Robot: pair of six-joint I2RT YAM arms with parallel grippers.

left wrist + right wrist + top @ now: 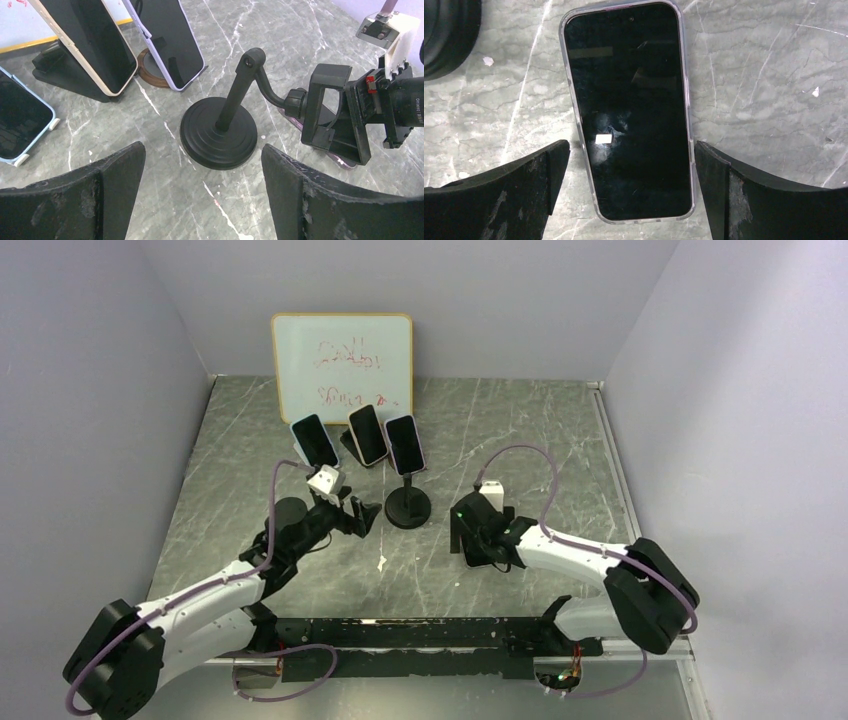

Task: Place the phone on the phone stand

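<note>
Right gripper (631, 150): aimed downward, fingers spread wide, straddling the flat phone (629, 110) without gripping it. Left gripper (202, 157): raised, spread, empty, facing the phone stand (220, 132).

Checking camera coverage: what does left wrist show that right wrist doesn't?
Left wrist only: the upright post of the black stand, three propped phones beyond it, and the right gripper seen from outside. Right wrist only: the phone full-face, lying flat between open fingers. Both: the stand's round base, the marble table, and a sliver of that phone.
</note>
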